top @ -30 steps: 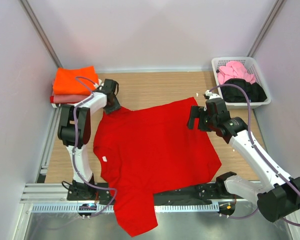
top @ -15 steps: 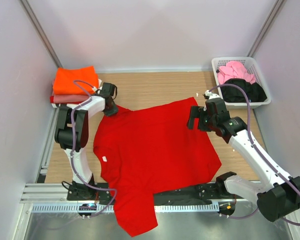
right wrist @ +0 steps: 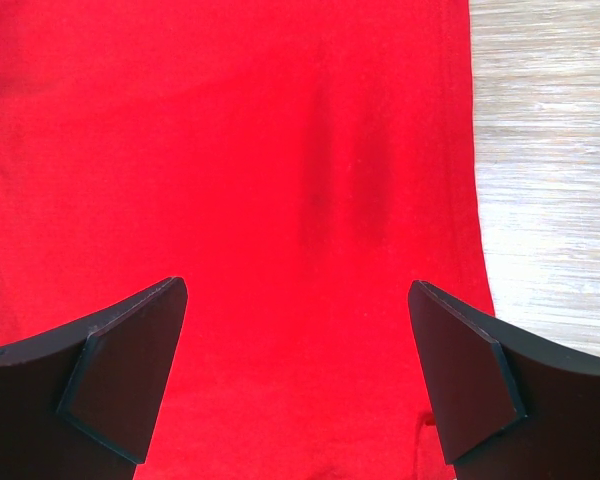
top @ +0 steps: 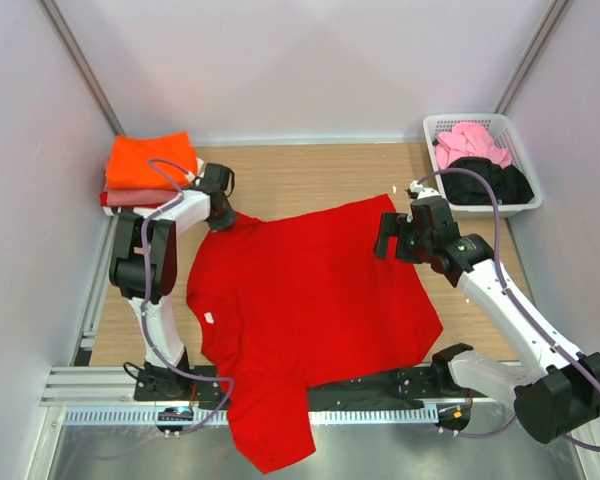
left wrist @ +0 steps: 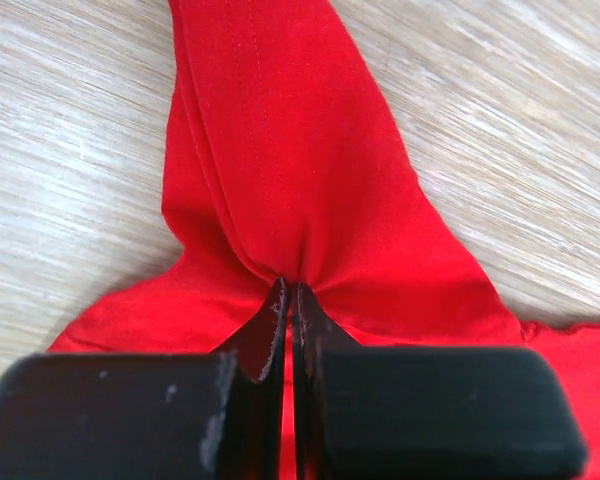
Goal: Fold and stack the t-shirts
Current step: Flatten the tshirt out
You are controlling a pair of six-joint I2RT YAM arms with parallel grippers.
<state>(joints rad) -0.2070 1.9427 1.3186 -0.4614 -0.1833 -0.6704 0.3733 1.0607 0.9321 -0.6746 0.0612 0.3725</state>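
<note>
The left gripper [top: 220,214] [left wrist: 288,292] is pressed together on the far-left corner of the red t-shirt [top: 310,295] [left wrist: 280,150]. The cloth bunches into folds where it enters the closed fingers, and a narrow strip of it runs away across the wooden table [top: 310,175]. The right gripper [top: 387,240] [right wrist: 298,290] hangs with its fingers spread wide apart over the shirt's far-right part, just inside that edge, and holds nothing.

The red shirt lies spread flat in the middle of the table. The long axis of its body runs left to right, slightly tilted. A small white label [top: 210,318] sits at its left edge, and one flap drapes off the near edge over the metal rail [top: 100,385].

At the far left, close to its far-left corner, an orange t-shirt [top: 150,160] lies folded on a salmon-pink one [top: 130,197]. At the far right, a white basket [top: 432,128] holds a pink t-shirt [top: 470,140] and a black one [top: 490,182].
</note>
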